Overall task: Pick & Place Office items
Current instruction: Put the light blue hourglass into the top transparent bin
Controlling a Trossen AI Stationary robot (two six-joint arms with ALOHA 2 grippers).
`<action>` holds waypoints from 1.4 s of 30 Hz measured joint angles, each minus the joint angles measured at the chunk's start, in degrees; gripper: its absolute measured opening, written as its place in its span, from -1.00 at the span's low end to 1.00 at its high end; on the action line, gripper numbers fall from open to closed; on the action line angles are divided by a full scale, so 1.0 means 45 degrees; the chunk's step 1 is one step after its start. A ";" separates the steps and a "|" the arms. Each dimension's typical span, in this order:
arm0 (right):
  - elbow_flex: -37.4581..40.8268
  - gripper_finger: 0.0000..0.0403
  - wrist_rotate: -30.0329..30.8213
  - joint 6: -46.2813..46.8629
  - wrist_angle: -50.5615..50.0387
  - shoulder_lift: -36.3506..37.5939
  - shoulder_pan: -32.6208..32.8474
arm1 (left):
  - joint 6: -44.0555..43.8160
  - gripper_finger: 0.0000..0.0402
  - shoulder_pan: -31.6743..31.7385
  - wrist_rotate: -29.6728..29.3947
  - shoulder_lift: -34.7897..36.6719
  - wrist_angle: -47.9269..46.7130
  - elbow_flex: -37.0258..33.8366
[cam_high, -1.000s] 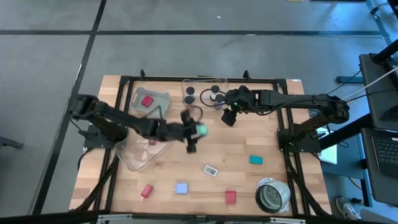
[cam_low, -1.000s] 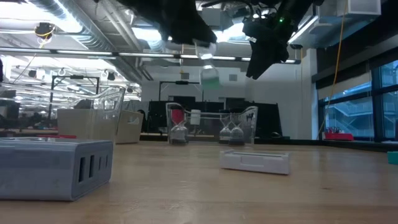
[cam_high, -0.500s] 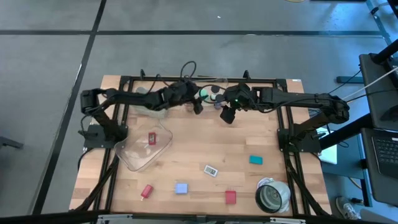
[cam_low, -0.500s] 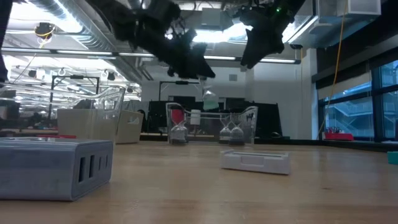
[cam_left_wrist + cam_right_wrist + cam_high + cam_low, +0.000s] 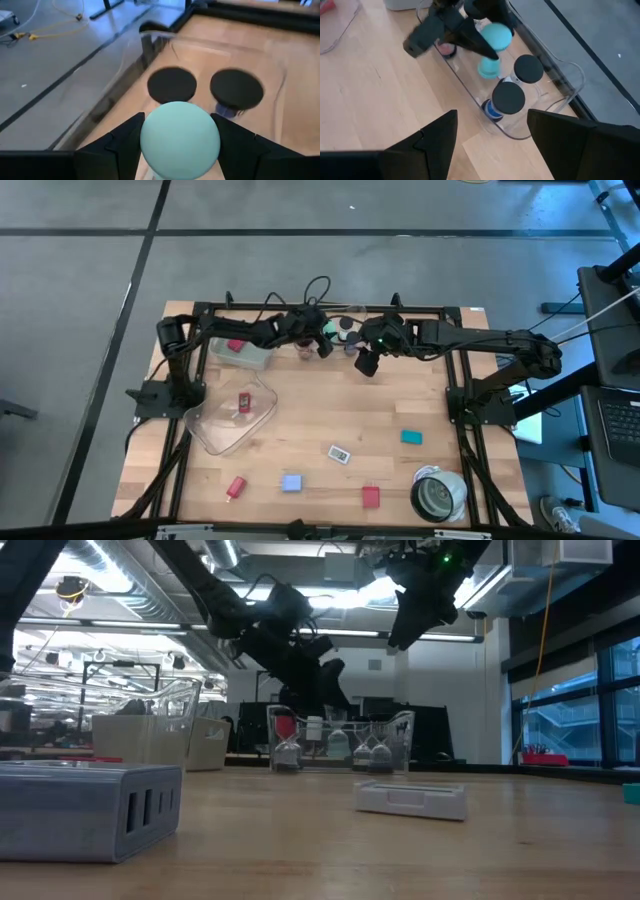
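Observation:
My left gripper reaches along the table's far edge and is shut on a cyan round-topped piece. It hovers over a clear bin that holds two black-capped cylinders; they also show in the left wrist view. My right gripper hangs open just right of that bin, above the wood. A white tag, a teal block, a blue block and two red blocks lie flat on the table. My left gripper pinches the cyan piece by its round head, one finger on each side. The fingers come from the table's left, slanting down. The piece is down inside the bin, its stem pointing down.
A grey tray with a red block sits at the far left. A tipped clear bin holds a red piece. A large grey-white roll stands near the right front corner. Bare wood lies in the table's middle.
My left arm has swung from the table's middle toward the far edge, carrying the cyan piece, and has come down over the clear bin with the black-capped cylinders. It has stayed shut on the piece. My right gripper has kept its place.

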State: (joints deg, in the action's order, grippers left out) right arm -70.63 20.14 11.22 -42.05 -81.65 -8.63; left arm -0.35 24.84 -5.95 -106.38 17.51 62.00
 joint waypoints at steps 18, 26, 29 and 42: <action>0.0000 0.21 -0.0005 0.0005 -0.0002 0.0000 -0.0007 | 0.0043 0.04 0.0334 -0.0378 -0.0166 -0.1447 0.0195; 0.0000 0.22 -0.0005 0.0007 -0.0002 0.0000 -0.0007 | 0.0020 0.04 0.0341 -0.0366 -0.0166 -0.1369 0.0195; 0.0000 0.22 -0.0006 0.0005 -0.0002 0.0000 -0.0001 | 0.0198 0.04 0.0341 -0.0366 -0.0166 -0.1369 0.0195; 0.0000 0.22 -0.0009 0.0005 -0.0002 0.0000 -0.0002 | 0.0003 0.22 0.0341 0.0202 -0.0166 -0.1041 0.0194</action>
State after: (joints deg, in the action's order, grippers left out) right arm -70.63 20.10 11.25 -42.06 -81.65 -8.64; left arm -0.34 26.37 -5.04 -107.13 12.83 62.87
